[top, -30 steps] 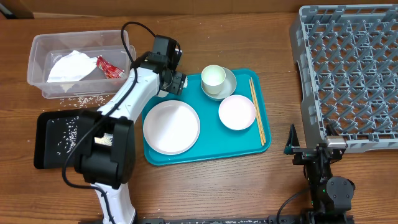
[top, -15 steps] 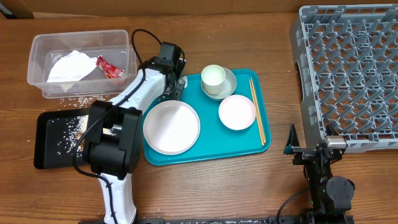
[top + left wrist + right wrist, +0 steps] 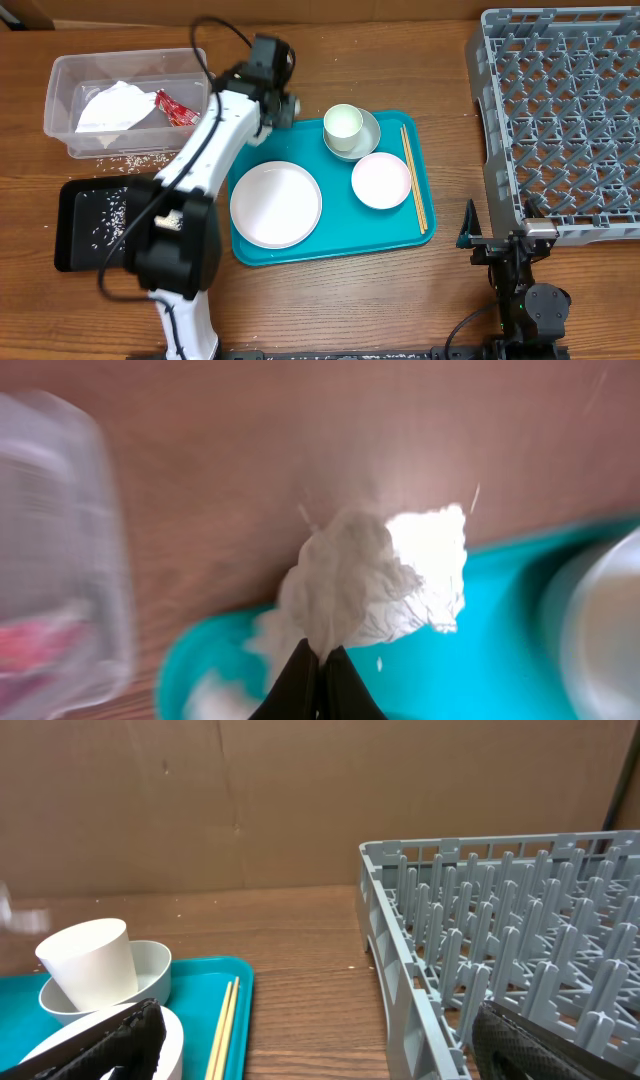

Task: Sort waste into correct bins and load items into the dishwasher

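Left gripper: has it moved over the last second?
Yes. The left gripper, jaws shut on a napkin, has pulled back from the tray's far-left corner toward the table's far edge.

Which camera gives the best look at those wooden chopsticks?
The overhead view: the chopsticks lie in full length along the teal tray's right edge. The right wrist view catches only part of them; the left wrist view shows none.
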